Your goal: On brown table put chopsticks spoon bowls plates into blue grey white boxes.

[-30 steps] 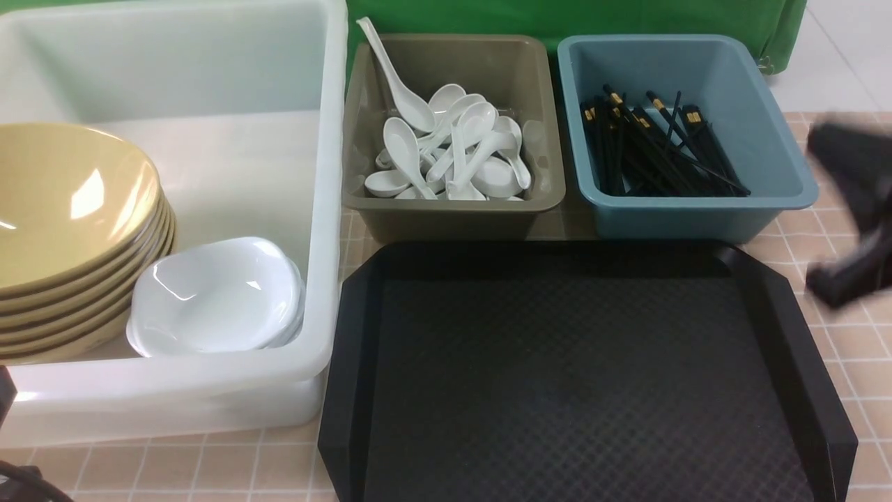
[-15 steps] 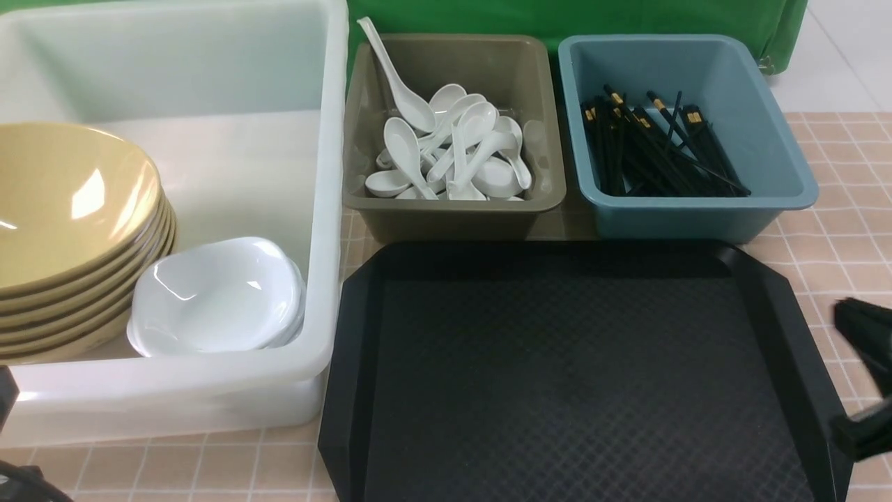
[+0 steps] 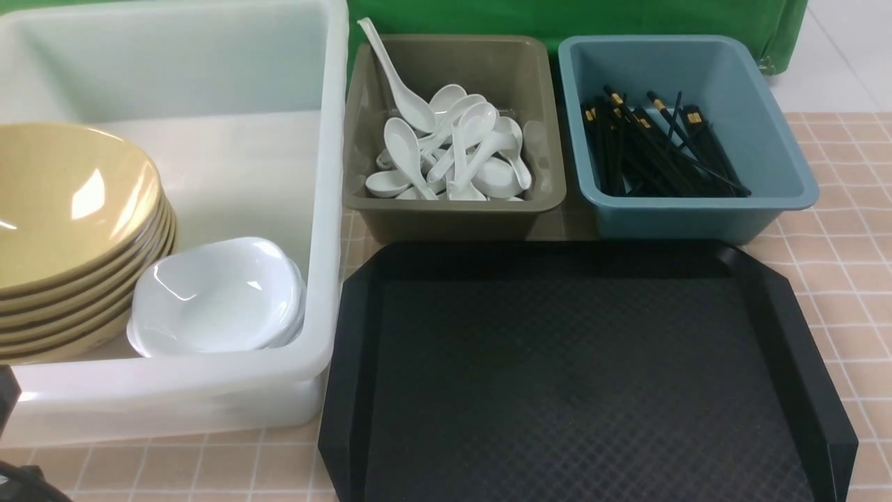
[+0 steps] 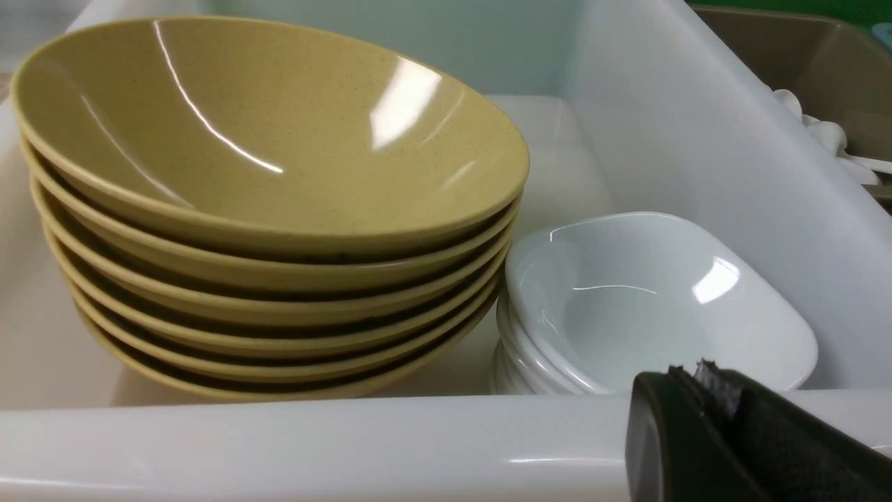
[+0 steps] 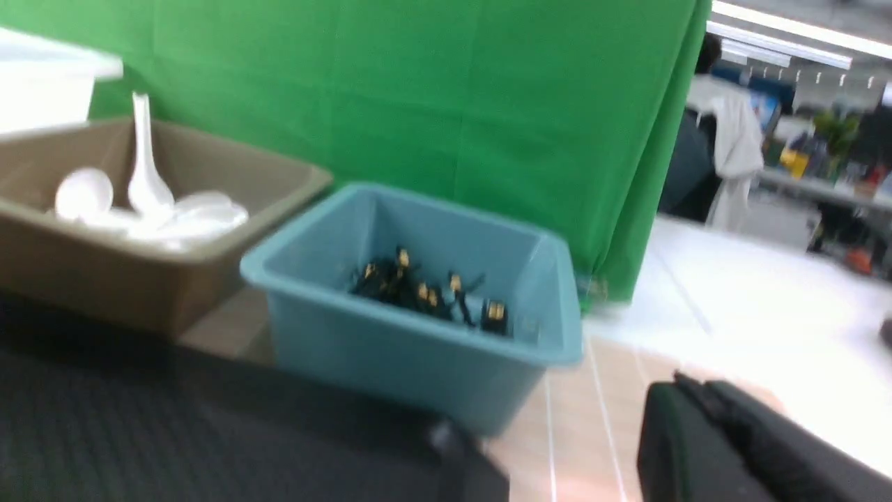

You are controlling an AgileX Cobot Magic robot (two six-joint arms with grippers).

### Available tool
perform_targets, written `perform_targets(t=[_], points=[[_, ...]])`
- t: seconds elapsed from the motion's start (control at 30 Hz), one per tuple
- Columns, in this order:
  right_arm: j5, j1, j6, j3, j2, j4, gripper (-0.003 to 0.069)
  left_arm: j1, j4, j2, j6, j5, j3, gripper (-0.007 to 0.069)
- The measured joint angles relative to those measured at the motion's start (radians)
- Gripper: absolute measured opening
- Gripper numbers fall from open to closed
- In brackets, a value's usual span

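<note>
- Left jaws (image 4: 704,369) are pressed together and hold nothing; they sit just outside the near wall of the white box (image 3: 209,390), and just past that wall stand the bowls (image 4: 272,209) in one stack and the plates (image 4: 655,307) stacked beside them.
- Right jaws (image 5: 686,390) look pressed together and empty too, though that view is blurred — ahead of them is the blue box (image 5: 411,335) with the chopsticks (image 5: 425,293) inside, and to its left the grey box (image 3: 453,202) heaped with spoons (image 3: 453,150).
- Sorting looks finished; nothing lies loose on the worktop (image 3: 850,230).
- Risk: one spoon handle leans over the grey box's far rim, and a knock could tip it out.
- Risk: left jaws swinging forward could clip the white box's wall or shift the tall bowl stack.
- The black tray (image 3: 578,376) lies bare before both small boxes — a reach from the right jaws may cross its raised rim.
</note>
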Motion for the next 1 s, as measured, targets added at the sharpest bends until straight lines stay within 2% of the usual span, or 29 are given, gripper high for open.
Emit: perform_targets(t=[0.1,0.13,0.23,1.0], points=[[0.133,-0.056,0.088,0.0,-0.059,-0.058,0.0048,0.0,0.0,0.0,0.0,0.0,0.0,-0.0009],[0.235,-0.088,0.155,0.0,-0.075,-0.092,0.0049,0.0,0.0,0.0,0.0,0.0,0.0,-0.0009],[0.322,-0.116,0.179,0.004,-0.081,-0.115,0.005,0.0,-0.001,-0.001,0.0,0.0,0.0,-0.0009],[0.328,-0.117,0.178,0.004,-0.082,-0.127,0.0068,0.0,-0.001,-0.001,0.0,0.001,0.0,-0.0009]])
